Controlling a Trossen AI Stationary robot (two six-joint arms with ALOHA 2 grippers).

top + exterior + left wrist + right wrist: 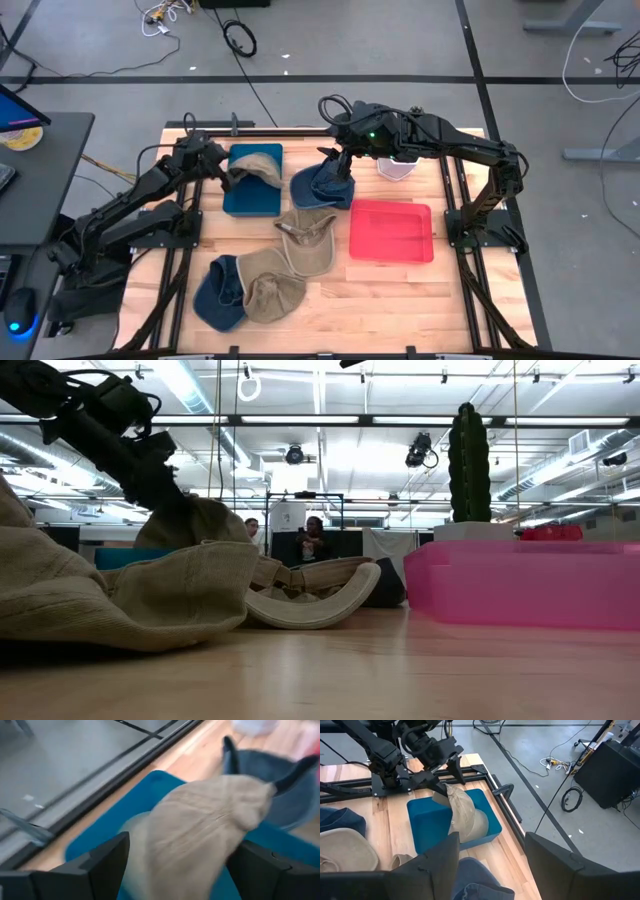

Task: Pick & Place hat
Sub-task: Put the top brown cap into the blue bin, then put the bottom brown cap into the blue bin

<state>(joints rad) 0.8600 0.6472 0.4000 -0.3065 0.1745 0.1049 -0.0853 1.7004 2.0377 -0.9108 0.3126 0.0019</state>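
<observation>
Over the rectangular blue plastic bin (251,180) at the back left of the pale wooden slat table (400,300), the left gripper (225,172) stands with its two dark fingers (107,865) spread wide, a soft khaki cloth cap (256,168) lying between them; the fingers flank the fabric without pinching it, though whether a pad brushes the cloth cannot be told. This cap rests in the bin, partly draped toward its rear wall, its long axis running roughly across the table from the left gripper toward the middle, the rounded crown pointing away from that gripper. At the back centre the right gripper (338,166) hovers high over a crumpled dark blue denim cap (323,186), which lies on the wood just beside the bin's right edge; its jaws stand partly apart with blue cloth showing between the fingers (427,870), but it does not grip that cap. Nearer the front, a second khaki cap (305,240) lies upside down beside a shallow translucent pink plastic tray (391,231), and a further khaki cap (268,287) overlaps another blue denim cap (218,292) at the front left. A small white pot with a cactus stands behind the pink tray.
</observation>
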